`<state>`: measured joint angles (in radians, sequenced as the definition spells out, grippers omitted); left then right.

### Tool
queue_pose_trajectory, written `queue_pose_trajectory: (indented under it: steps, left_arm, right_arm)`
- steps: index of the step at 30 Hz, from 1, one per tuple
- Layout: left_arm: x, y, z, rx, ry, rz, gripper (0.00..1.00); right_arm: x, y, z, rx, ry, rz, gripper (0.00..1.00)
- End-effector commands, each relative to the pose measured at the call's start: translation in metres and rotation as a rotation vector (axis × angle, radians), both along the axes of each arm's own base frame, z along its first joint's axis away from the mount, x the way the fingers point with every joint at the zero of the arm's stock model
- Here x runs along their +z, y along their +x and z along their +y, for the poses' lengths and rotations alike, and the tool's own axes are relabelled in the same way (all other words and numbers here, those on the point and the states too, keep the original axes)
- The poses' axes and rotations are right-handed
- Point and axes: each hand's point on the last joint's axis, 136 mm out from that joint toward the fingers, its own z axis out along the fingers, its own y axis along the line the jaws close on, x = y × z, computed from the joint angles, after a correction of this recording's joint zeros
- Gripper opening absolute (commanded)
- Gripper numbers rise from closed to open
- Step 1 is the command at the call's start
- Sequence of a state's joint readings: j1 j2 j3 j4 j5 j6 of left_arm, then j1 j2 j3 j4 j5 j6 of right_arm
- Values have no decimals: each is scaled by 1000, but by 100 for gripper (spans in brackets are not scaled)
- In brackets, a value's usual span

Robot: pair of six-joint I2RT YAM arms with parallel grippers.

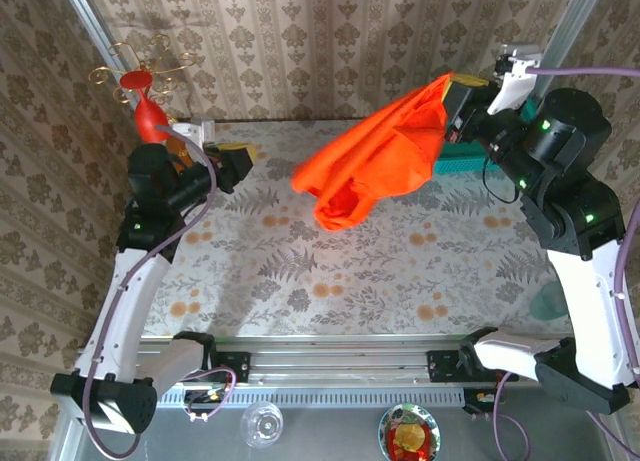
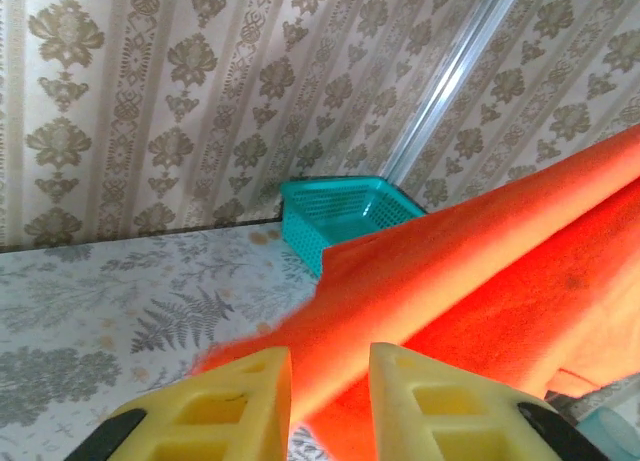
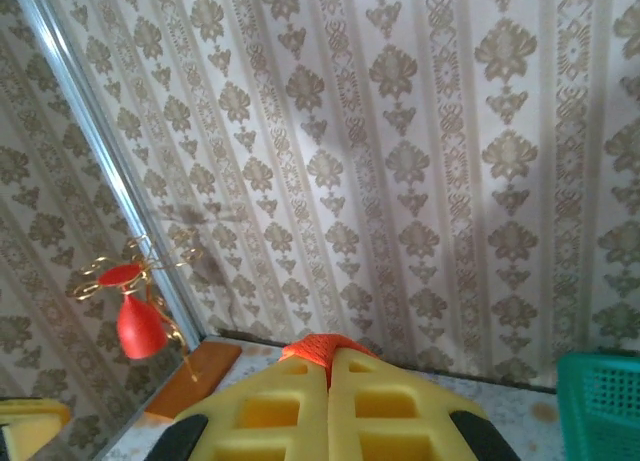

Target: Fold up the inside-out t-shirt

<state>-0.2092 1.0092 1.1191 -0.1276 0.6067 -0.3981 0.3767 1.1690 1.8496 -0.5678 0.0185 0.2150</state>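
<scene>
at the near edge, below the arms' bases, a wine glass (image 1: 262, 422) and a small round dish (image 1: 408, 434) sit on the grey strip in front of the table (image 1: 330, 281), whose cloth has a fern and flower print. further in on the left, the left gripper (image 1: 243, 159) hangs over the table's left side with its yellow jaws a little apart and nothing between them; from its wrist view the gap between the two fingers (image 2: 240, 391) looks out onto orange cloth lying beyond them, and from above it is apart from that cloth. the inside-out t-shirt (image 1: 375, 161) is lifted over the middle and right of the table, stretched as a slanting band from a high corner at the right down to a bunched, drooping end near the centre; i cannot tell whether that low end touches the table. its high corner is pinched in the right gripper (image 1: 455, 103), raised at the far right, whose jaws are pressed together on a small fold of orange that shows at their tips in the right wrist view. behind the shirt a teal basket (image 1: 465, 164) stands at the far right of the table. at the far left corner a red ornament (image 1: 150, 116) hangs on a gold wire stand, with an orange board (image 3: 195, 376) just beside it. patterned wallpaper (image 1: 330, 41) closes the back.
</scene>
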Motion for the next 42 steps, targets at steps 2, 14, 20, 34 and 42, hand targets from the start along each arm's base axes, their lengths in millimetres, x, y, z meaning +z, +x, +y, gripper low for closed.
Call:
queue_pose_trajectory:
  steps: [2, 14, 20, 34, 42]
  left_arm:
    - [-11, -3, 13, 89, 66, 23, 28]
    - [-132, 10, 8, 108, 275, 362, 29]
    - [-200, 31, -8, 67, 435, 566, 35]
    - [-326, 96, 33, 214, 987, 915, 59]
    - [-339, 117, 23, 214, 960, 913, 17]
  right_arm:
    - [-78, 7, 7, 17, 5, 174, 0]
    - [-459, -31, -13, -134, -240, 1190, 0]
    - [-481, -31, -13, -148, -229, 1219, 0]
    - [-456, -10, -12, -161, -234, 1148, 0]
    - [-431, 17, -19, -194, -220, 1072, 0]
